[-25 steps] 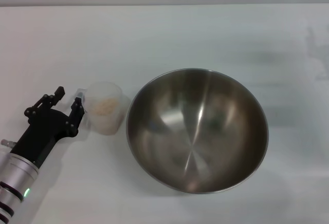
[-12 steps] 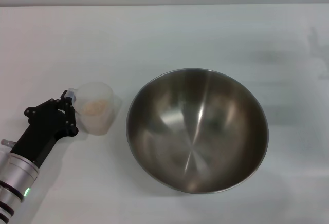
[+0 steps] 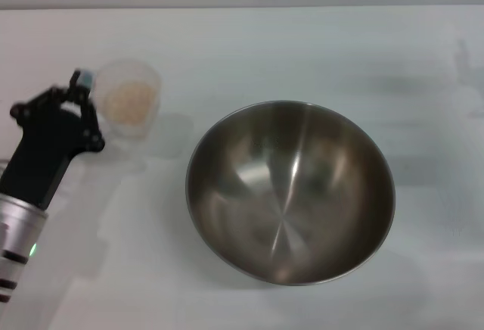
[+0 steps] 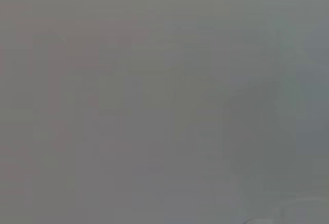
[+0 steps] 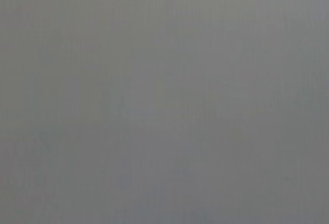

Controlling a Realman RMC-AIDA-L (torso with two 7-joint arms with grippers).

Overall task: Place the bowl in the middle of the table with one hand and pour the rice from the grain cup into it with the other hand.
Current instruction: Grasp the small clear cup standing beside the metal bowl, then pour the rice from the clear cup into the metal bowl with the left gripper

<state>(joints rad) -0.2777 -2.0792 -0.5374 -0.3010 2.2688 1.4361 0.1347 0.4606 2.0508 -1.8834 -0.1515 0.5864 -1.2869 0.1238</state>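
Note:
The large steel bowl (image 3: 290, 191) stands empty on the white table (image 3: 302, 50), a little right of the middle in the head view. My left gripper (image 3: 82, 95) is shut on the side handle of the frosted grain cup (image 3: 129, 108) and holds it upright, lifted off the table at the left, clear of the bowl's rim. The rice (image 3: 128, 104) shows as a pale beige mass inside the cup. The cup's shadow lies on the table beside the bowl. My right gripper is out of view. Both wrist views show only plain grey.
The table's far edge (image 3: 242, 7) runs across the top of the head view. My left arm's silver wrist (image 3: 15, 247) with its green light reaches in from the lower left corner.
My left gripper closed on the cup's handle, then lifted the cup up and away from the bowl toward the far left. The bowl has not moved.

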